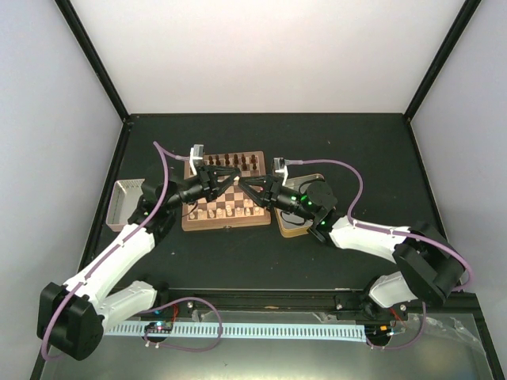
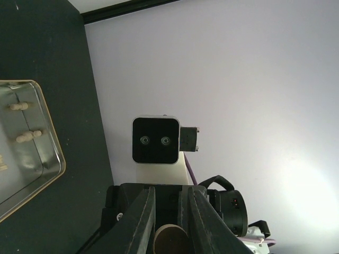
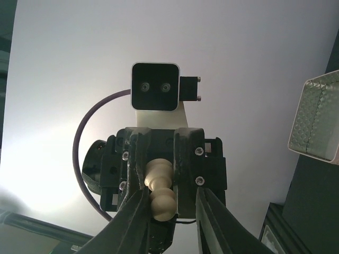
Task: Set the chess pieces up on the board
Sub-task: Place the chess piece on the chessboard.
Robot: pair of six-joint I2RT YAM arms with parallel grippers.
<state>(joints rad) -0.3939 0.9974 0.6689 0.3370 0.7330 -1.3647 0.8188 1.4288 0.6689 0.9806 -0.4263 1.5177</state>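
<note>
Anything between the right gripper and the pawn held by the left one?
Nothing visible. The left gripper clamps the pale pawn near its base above the board; the right gripper is open, fingers flanking its head with a clear gap only on the right side.

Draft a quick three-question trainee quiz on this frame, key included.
1. True or false: the left hand and right hand meet above the board.
2. In the wrist views, what sits between the left hand's fingers? A) a pale pawn B) a dark rook C) nothing
3. Left wrist view: what lies inside the gold-rimmed tin?

Key: 1 true; 2 A; 3 three pale pieces.
</note>
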